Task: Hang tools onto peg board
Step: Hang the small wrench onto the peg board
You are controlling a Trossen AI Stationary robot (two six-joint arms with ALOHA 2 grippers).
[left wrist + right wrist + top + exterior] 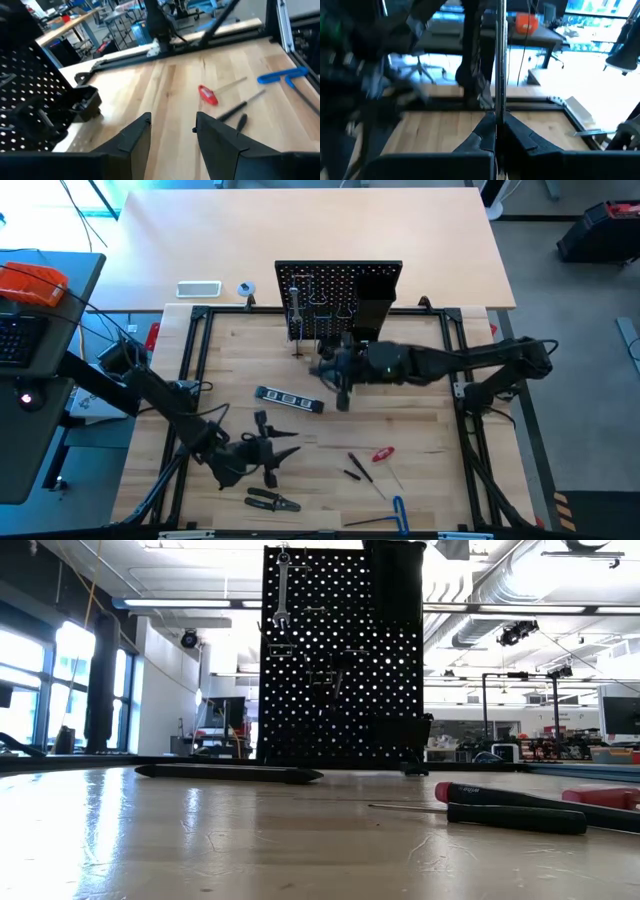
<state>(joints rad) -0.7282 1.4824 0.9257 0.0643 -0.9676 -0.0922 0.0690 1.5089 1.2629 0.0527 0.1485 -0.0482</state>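
Observation:
The black peg board stands upright at the table's far edge, with one silver wrench hanging on it near the top left. My right gripper hovers just in front of the board, shut on a slim silver wrench. My left gripper is open at the near left with nothing between its fingers. A black clamp-like tool lies close by it. The dark level, pliers, red-handled screwdriver and blue hex key lie flat on the table. My right gripper pinches the wrench's thin shaft between its two shut fingers. The fingers come about level from the table's right side and lie across the shaft. The wrench stands upright past the fingertips, lifted clear of the table.
Two black screwdrivers lie beside the red-handled one. A black box-shaped holder sits on the board's right side. Black frame rails border the wooden top. Bare wood shows between the level and the board.

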